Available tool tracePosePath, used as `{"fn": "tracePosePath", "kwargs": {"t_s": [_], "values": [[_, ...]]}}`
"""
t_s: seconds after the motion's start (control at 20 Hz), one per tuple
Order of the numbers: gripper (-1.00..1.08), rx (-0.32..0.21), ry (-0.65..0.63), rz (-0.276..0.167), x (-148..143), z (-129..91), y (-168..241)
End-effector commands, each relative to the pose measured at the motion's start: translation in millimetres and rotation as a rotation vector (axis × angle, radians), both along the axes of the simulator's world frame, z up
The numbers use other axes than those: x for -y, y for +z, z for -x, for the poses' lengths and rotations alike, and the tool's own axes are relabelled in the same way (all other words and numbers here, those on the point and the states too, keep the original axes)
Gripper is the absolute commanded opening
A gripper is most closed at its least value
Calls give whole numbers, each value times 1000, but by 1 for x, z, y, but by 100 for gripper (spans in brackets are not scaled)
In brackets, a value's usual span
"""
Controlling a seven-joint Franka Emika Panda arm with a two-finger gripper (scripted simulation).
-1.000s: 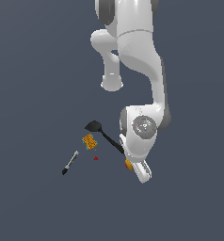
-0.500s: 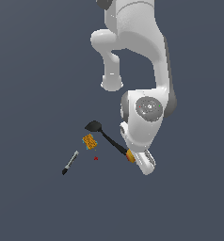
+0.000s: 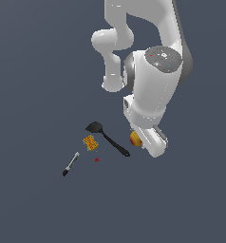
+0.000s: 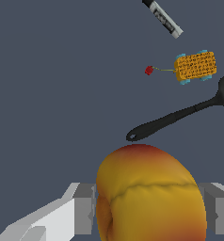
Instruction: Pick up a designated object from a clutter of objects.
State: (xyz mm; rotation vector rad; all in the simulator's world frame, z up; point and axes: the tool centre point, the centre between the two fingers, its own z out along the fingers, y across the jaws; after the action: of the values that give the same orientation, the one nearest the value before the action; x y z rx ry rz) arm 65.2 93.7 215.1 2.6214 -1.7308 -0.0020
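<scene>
The gripper (image 4: 149,209) is sitting around the peach-like fruit (image 4: 149,195): in the wrist view the fruit is filling the gap between the two grey fingers (image 4: 83,207), one finger showing on each side and both looking right against its skin. So the jaws are closing on the fruit at roughly its full width, not wide open and not pinched narrow.

In the exterior view the fruit (image 3: 135,138) is peeking out as an orange-yellow patch with a red blush, only its right side hidden behind the white hand of the arm (image 3: 153,95). Cannot tell from either view whether it is resting on the floor (image 3: 39,71) or is already clear of it.

The rest of the clutter is lying apart from the gripper:
- The black spatula (image 3: 108,138) is lying closest, its handle end pointing toward the fruit and ending just beside it, its blade on the far side from the fruit. No contact showing in the wrist view.
- The orange-yellow pull toy with blue wheels is sitting just beside the spatula blade, toward the exterior view's left.
- The small red bead on the toy's string is sitting near the toy.
- The grey-black marker stick (image 3: 71,163) is lying farthest out, well apart from the fruit, on the exterior view's left.
</scene>
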Motion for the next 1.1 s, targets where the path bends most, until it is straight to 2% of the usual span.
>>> {"fn": "tracePosePath", "kwargs": {"t_s": [0.0, 0.55, 1.05], "values": [[-100, 1, 0, 0, 0, 7, 31], [-100, 1, 0, 0, -3, 29, 148], [-100, 1, 0, 1, -5, 36, 198]]}}
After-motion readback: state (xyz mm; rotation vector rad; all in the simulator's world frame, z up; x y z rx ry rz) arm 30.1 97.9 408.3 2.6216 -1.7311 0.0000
